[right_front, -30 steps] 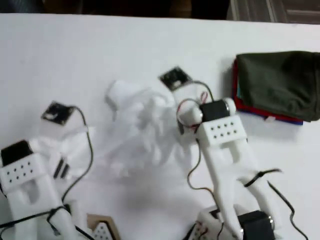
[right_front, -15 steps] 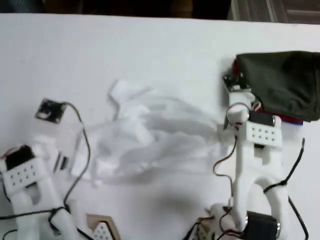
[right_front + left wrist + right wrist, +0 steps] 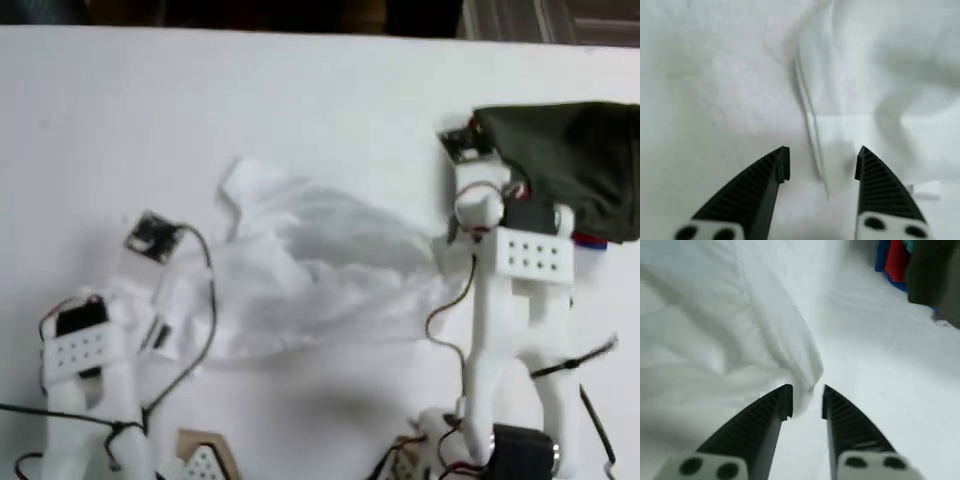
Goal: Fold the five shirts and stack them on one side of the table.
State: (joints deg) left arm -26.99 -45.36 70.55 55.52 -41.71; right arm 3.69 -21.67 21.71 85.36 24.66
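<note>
- Plain white worktop [image 3: 300,90] all round, which doesn't help, since the white shirt [image 3: 320,260] lying on it barely stands out.
- That shirt is crumpled and half spread in the middle, between the two arms.
- Over at the worktop's right side, close to the right arm, sits the stack of folded shirts [image 3: 560,160]. It's dark green on top, with red, blue and teal edges peeking out below.
- Left hand [image 3: 823,152] is wide open and holding nothing, down low with its jaws either side of a raised hem [image 3: 807,110] of the shirt.
- Right hand [image 3: 807,389] is nearly closed. As far as we can tell, its jaws are parted at a bunched edge of the shirt on the side nearest the stack.
- Handling-wise, we reckon it's thin, light, floppy cloth with zero stiffness. It'll sag and wrinkle, and it'll probably slide over the smooth worktop if only one end gets pulled. Nothing breakable, at least.
- Best grab spots, we'd say, are hems, corners and seams, where doubled cloth gives the jaws more to bite. Pinching the flat middle risks catching just one layer.
- No writing or labels we can actually read on the shirt or the stack.
</note>
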